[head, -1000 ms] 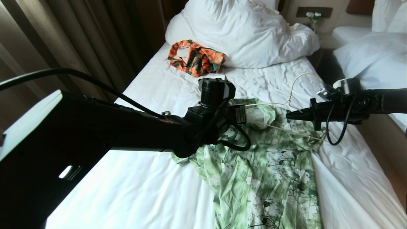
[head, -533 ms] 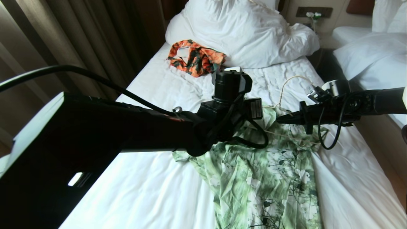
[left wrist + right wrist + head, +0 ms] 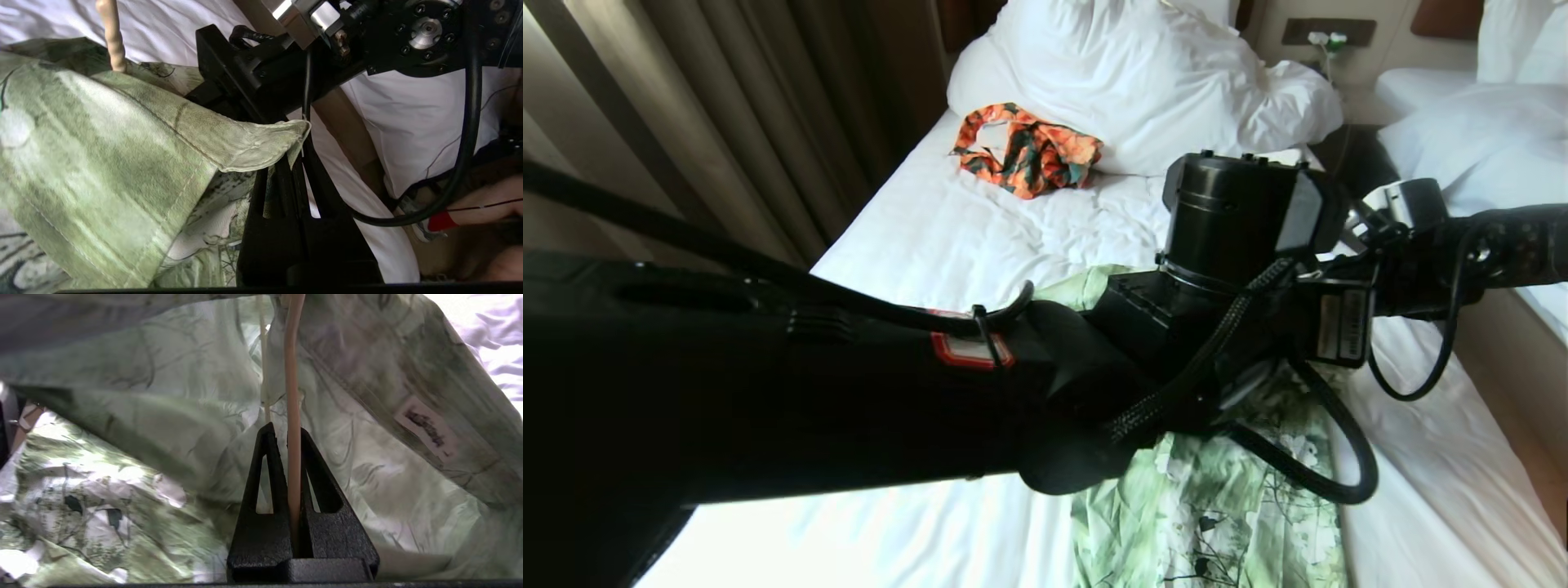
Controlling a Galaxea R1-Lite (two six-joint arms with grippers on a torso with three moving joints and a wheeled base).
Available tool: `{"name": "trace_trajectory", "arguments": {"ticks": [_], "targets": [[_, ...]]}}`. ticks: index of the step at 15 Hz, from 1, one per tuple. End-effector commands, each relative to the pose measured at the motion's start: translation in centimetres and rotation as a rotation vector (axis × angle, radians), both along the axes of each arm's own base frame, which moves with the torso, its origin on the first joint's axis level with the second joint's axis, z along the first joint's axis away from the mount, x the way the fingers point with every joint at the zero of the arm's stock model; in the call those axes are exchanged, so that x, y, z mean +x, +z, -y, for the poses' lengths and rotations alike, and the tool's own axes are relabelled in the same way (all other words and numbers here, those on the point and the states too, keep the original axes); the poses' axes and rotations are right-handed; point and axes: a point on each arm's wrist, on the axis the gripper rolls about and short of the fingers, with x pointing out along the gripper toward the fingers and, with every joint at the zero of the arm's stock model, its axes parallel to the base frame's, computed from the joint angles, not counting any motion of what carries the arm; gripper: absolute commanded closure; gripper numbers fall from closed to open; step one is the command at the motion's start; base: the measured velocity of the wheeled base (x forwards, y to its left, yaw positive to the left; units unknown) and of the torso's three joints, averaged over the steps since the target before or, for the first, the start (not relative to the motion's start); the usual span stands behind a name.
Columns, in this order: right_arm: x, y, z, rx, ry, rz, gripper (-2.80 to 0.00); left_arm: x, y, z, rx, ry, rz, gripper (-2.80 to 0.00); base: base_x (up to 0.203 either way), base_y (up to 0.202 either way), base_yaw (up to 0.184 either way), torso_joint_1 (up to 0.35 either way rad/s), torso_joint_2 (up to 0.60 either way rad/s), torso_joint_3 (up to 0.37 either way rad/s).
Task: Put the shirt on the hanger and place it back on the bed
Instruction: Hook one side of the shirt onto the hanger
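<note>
The green and white leafy shirt [image 3: 1217, 523] lies lengthwise on the bed [image 3: 915, 245]; my left arm [image 3: 1233, 245] hides its upper part in the head view. In the left wrist view my left gripper [image 3: 300, 143] is shut on a hemmed edge of the shirt [image 3: 261, 143], lifted off the sheet. The right gripper [image 3: 286, 433] is shut on a thin cream bar of the hanger [image 3: 292, 396], with shirt cloth [image 3: 163, 416] draped all around it. A notched end of the hanger [image 3: 111, 36] sticks out of the cloth. The two grippers are close together above the bed's right half.
An orange, dark green and black garment [image 3: 1029, 151] lies by the big white pillow [image 3: 1143, 82] at the bed's head. Curtains [image 3: 727, 122] hang along the left side. A second white bed [image 3: 1486, 122] stands at the right across a narrow gap. The right arm [image 3: 1486, 253] comes in from the right.
My left arm has swung right and closer to the head camera, carrying the shirt edge toward the right gripper. It now covers the hanger and the right gripper in the head view.
</note>
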Motion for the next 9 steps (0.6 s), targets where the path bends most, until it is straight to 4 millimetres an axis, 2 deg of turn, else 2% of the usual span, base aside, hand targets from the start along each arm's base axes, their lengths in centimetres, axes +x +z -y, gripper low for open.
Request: {"name": "trace_trajectory", "arguments": {"ticks": [1, 3, 6, 9], "targets": [[-2.3, 1.7, -0.4, 0.01, 0.025, 0.032, 0.0, -1.9, 1.7, -0.3, -0.037, -0.037, 0.014, 0.0, 0.0, 0.0, 0.0, 0.0, 0.0, 0.0], [-3.9, 2.2, -0.8, 0.017, 0.051, 0.031, 0.0, -3.6, 2.0, 0.1, -0.039, -0.058, 0.021, 0.0, 0.0, 0.0, 0.0, 0.0, 0.0, 0.0], [-6.2, 3.2, -1.3, 0.029, 0.084, 0.041, 0.0, -4.8, 2.5, 0.2, -0.004, -0.065, 0.084, 0.0, 0.0, 0.0, 0.0, 0.0, 0.0, 0.0], [-8.6, 3.9, -0.8, 0.033, 0.084, 0.047, 0.0, -5.4, 3.3, -1.7, 0.004, -0.056, 0.09, 0.0, 0.0, 0.0, 0.0, 0.0, 0.0, 0.0]]}}
